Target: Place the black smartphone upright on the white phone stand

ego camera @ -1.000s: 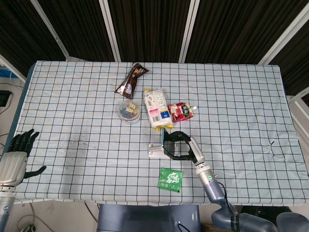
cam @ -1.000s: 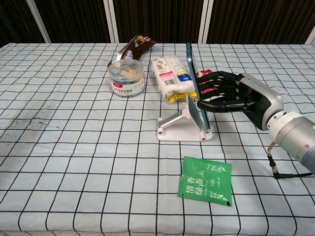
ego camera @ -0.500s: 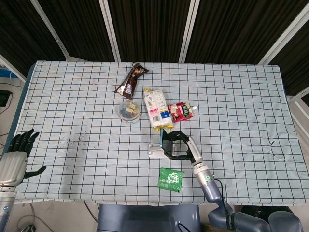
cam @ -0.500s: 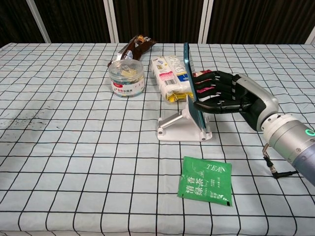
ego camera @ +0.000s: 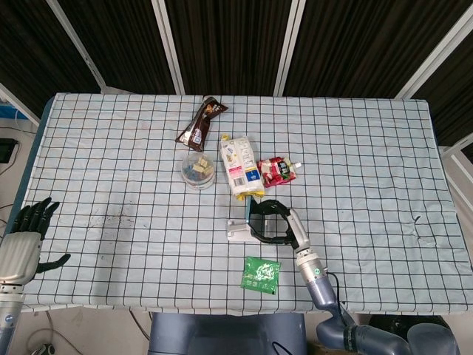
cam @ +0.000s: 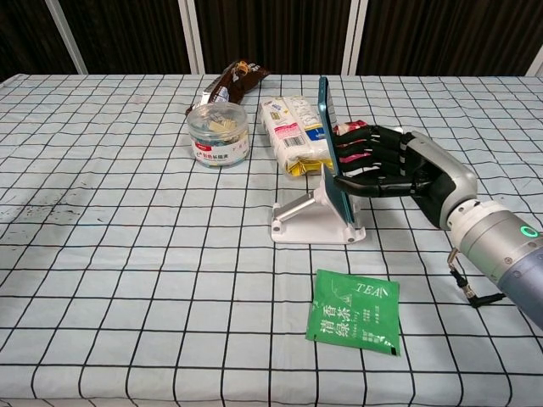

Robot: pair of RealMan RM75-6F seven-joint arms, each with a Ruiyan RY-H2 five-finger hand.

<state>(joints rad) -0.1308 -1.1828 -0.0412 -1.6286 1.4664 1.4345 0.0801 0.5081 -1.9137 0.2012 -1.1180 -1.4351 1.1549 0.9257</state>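
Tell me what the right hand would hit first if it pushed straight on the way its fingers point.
The black smartphone on the white phone stand; the right hand already reaches its back, though actual contact is unclear.

Bright even overhead light, soft shadows, sharp focus throughout.

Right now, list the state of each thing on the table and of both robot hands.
black smartphone: upright on edge, leaning on the stand, held.
white phone stand: standing on the table, phone on it.
right robot hand: fingers on the phone.
left robot hand: off the table's edge, fingers apart, holding nothing.
clear tub: upright, lidded.
green tea sachet: lying flat, sealed.
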